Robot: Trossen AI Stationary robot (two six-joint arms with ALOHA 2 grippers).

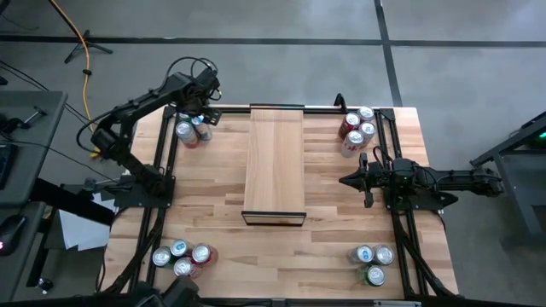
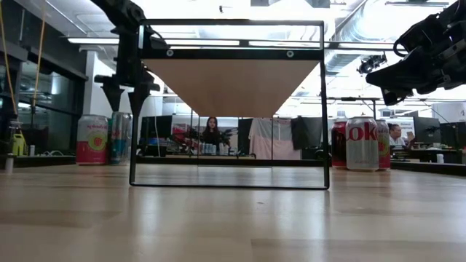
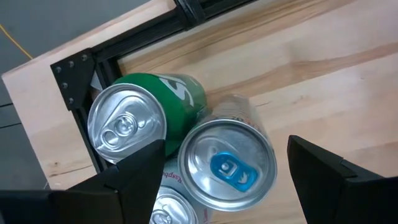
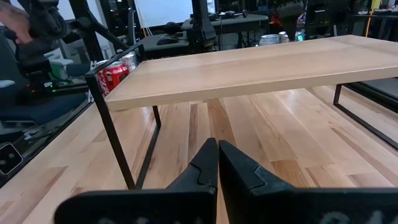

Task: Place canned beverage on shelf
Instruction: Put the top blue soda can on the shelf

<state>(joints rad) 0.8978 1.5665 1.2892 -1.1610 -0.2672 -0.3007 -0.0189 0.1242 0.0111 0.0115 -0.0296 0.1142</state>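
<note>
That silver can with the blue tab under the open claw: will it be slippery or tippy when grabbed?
Probably somewhat slippery: the silver can looks smooth and shiny. It stands upright and tall for its width, so a sideways nudge might tip it, then it could roll. The green can close beside it may get bumped by the open left gripper.

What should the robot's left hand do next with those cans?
Probably go straight down. The left gripper hangs open above a silver can with a blue tab, its fingers either side, not touching it. The shelf has no can on it.
</note>
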